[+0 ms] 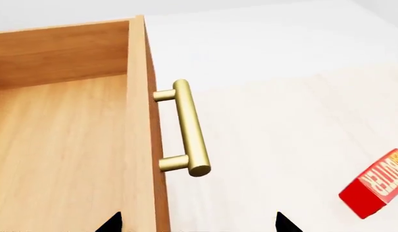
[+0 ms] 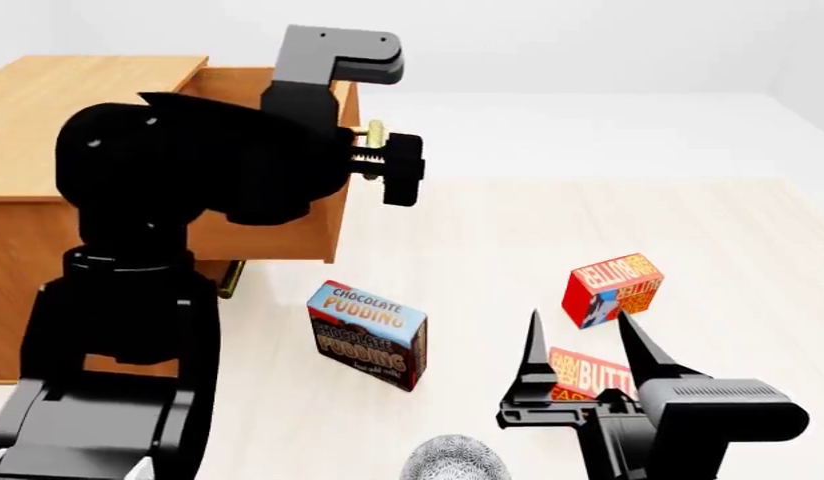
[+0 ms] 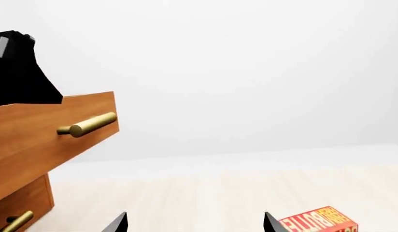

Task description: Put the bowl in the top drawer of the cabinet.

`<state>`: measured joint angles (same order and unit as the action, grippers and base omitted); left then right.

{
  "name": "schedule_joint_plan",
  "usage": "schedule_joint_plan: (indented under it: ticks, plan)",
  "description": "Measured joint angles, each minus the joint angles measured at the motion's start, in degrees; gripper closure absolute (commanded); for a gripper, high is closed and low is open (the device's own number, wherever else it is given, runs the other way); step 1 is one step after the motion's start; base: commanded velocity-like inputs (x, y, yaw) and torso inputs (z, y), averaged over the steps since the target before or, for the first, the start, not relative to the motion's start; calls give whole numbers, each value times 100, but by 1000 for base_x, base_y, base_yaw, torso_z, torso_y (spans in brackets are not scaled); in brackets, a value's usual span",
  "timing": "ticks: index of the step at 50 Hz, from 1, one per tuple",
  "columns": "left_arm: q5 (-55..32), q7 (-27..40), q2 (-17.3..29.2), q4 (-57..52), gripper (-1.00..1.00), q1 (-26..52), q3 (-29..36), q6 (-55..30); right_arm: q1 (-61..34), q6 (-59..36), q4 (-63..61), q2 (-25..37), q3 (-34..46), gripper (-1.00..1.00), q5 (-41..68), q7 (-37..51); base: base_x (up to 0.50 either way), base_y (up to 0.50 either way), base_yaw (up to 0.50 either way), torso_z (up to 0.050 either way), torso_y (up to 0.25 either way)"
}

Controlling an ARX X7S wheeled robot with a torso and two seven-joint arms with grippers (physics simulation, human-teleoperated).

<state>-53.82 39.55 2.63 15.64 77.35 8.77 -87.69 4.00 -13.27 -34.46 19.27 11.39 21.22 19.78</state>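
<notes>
The top drawer is seen pulled out of the cabinet, its long axis running across the cabinet front and its open box facing upward; the brass bar handle lies parallel to that front, held off it by two short posts. The left gripper is shown only as two dark fingertips at the edge of its wrist view, spread wide with nothing between them — one tip over the drawer's front board, the other out over the pale floor, so the handle sits just ahead of the gap. In the head view the left arm is raised and bent, its wrist level with the drawer front and hiding most of it. The right gripper is held low, well apart from the cabinet, its two pointed fingers aimed forward and set wide, empty. Just beyond its tips lies a red butter box, and farther out a second red box; to its left stands a chocolate pudding box. The bowl is found close below and left of the right gripper — its rim and much of its patterned inside show, cut off by the picture's bottom edge.
</notes>
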Motion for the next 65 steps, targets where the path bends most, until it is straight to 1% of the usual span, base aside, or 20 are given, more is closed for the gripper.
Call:
schedule_joint_plan:
  ticks: [8,15,21,28,34,39,42,47,56,60,65]
  plan:
    - [-1002,242,-70,20,-100,117,157,293,22,56,39,19,-13,-100,15,-5,0,0,-1,0,1]
    - [-1561,314,-82,30,-100,181,277,529,25,86,75,29,-5,-100,14,-3,0,0,0,0,0]
    - [-1772,358,-33,-31,-100,230,384,732,21,98,93,38,6,-100,14,3,0,0,0,0,0]
    - [-1617,418,120,-404,-100,297,712,1009,22,113,100,50,14,-100,20,9,0,0,0,0,0]
    - [-1496,527,278,-1067,-100,229,939,1224,38,136,87,67,8,-100,36,12,0,0,0,0,0]
    - [-1735,783,370,-1829,-100,45,968,1216,52,153,70,87,-12,-100,58,19,0,0,0,0,0]
    - [-2075,1055,396,-2318,-100,-109,951,1129,55,157,60,99,-25,-100,71,26,0,0,0,0,0]
    - [-2877,1686,432,-3134,-100,-408,982,994,55,149,25,124,-51,-100,93,47,0,0,0,0,0]
    - [-4286,2808,616,-4437,-100,-1052,1276,985,51,96,-72,183,-93,-100,112,104,0,0,0,0,0]
    - [-4638,3054,732,-4867,-100,-1375,1371,985,44,63,-125,211,-110,-100,118,135,0,0,0,0,0]
    - [-4819,3107,884,-5258,-100,-1792,1418,928,47,13,-216,248,-125,-100,119,179,0,0,0,0,0]
